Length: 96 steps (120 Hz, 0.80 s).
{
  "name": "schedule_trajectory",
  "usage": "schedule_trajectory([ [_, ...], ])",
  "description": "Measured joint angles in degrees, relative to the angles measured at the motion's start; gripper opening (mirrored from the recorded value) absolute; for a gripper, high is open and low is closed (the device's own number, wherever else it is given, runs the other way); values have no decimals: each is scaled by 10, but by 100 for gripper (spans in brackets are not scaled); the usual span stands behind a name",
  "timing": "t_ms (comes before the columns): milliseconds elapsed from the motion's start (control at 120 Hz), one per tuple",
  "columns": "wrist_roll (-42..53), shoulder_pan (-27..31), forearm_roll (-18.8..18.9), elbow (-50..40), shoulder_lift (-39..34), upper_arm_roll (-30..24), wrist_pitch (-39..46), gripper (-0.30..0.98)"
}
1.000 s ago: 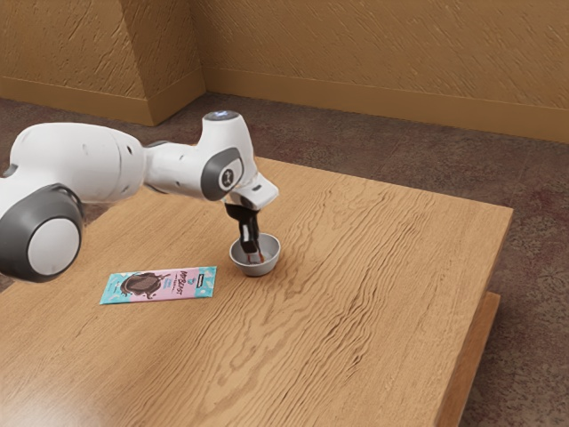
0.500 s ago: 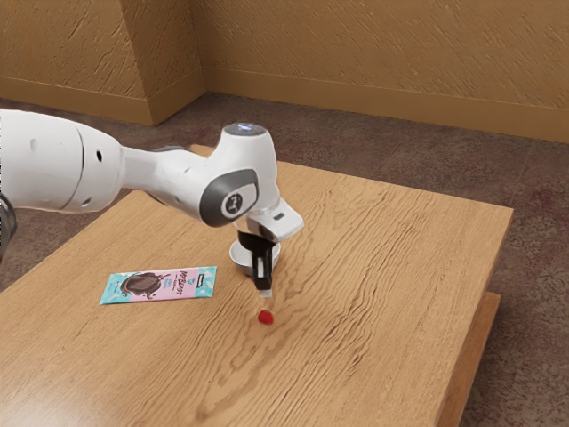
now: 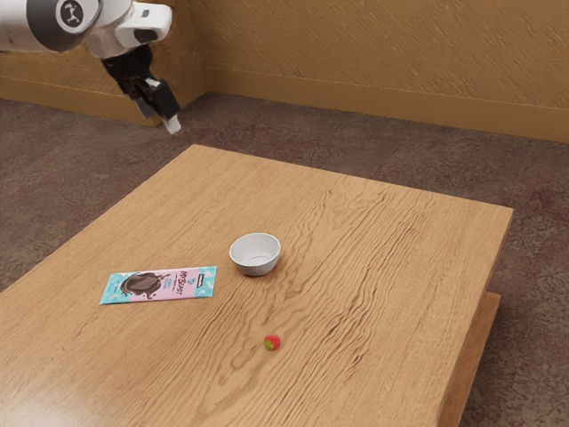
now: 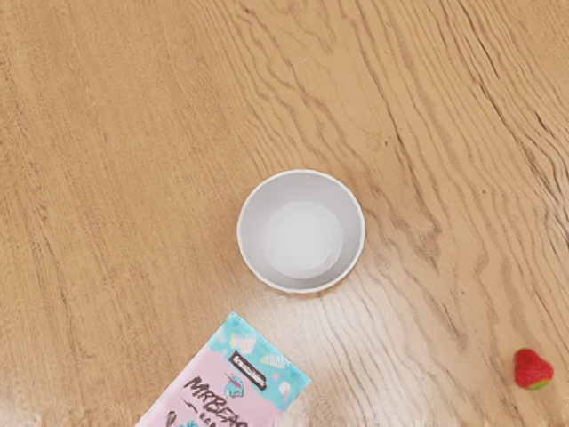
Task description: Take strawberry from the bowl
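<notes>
One red strawberry [image 3: 272,342] lies outside the bowl [image 3: 255,256], well apart from it on the table [image 3: 382,267]. A pink-and-teal packet [image 3: 160,285] lies near the bowl. Raised well away from the bowl are the jaws; whether open or closed, I cannot tell.

the arm [image 3: 36,25] reached in from the exterior view's upper left, its white wrist [image 3: 129,28] raised, and the black gripper [image 3: 171,123] hung in the air, slanting down toward that view's right.

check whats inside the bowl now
The bowl is empty: its inner floor and wall are in plain sight. What lies beneath its base is covered and can't be seen.
</notes>
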Motion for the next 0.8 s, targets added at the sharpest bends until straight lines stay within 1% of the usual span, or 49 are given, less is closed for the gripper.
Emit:
schedule_trajectory([
  [142, -91, -1, 22, -3, -15, -1, -61, 65],
  [292, -147, 8, 35, -2, -16, 1, -93, 67],
  [533, -184, 8, 44, -4, -10, 0, -114, 68],
  [692, -200, 6, 28, -7, -14, -2, -119, 68],
  [800, -194, 4, 28, -6, -22, -3, -122, 68],
])
